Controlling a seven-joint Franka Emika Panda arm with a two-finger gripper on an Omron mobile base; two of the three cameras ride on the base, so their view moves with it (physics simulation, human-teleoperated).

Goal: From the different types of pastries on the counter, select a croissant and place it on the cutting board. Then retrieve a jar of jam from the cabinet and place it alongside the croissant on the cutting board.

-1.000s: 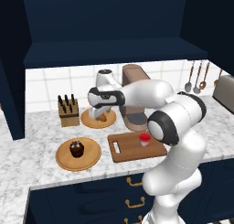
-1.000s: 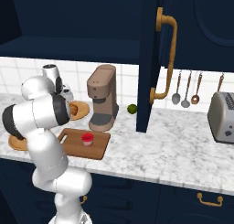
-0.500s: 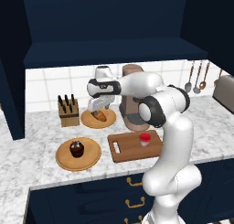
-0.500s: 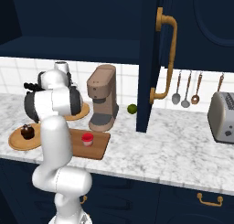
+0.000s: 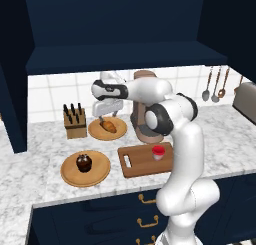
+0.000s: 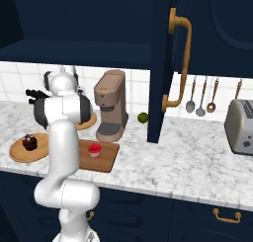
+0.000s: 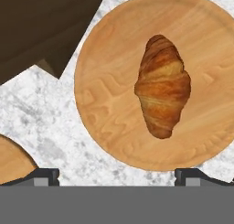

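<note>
The golden-brown croissant (image 5: 110, 126) (image 7: 162, 86) lies on a round wooden plate (image 5: 96, 133) (image 7: 109, 95) at the back of the marble counter (image 5: 40, 149). My gripper (image 5: 104, 117) (image 7: 118, 175) hangs open just above that plate, its fingertips wide apart and the croissant ahead of them, to the right in the hand view. The cutting board (image 5: 140, 164) (image 6: 107, 158) lies in front of the coffee machine. The red-lidded jar of jam (image 5: 158, 152) (image 6: 94, 150) stands on it. The navy cabinet (image 5: 115, 34) hangs overhead, its door (image 6: 160, 63) open.
A chocolate cupcake (image 5: 84, 162) (image 6: 29, 141) sits on a second wooden plate (image 5: 102, 170) at the front left. A knife block (image 5: 75, 123) stands left of the croissant plate and the coffee machine (image 6: 111, 105) right of it. A lime (image 6: 143, 117), hanging utensils (image 6: 200, 95) and a toaster (image 6: 241, 127) are farther right.
The arm's elbow has swung back from over the cutting board toward the wall. The hand has stayed over the croissant plate and risen slightly. The jar has not moved.
</note>
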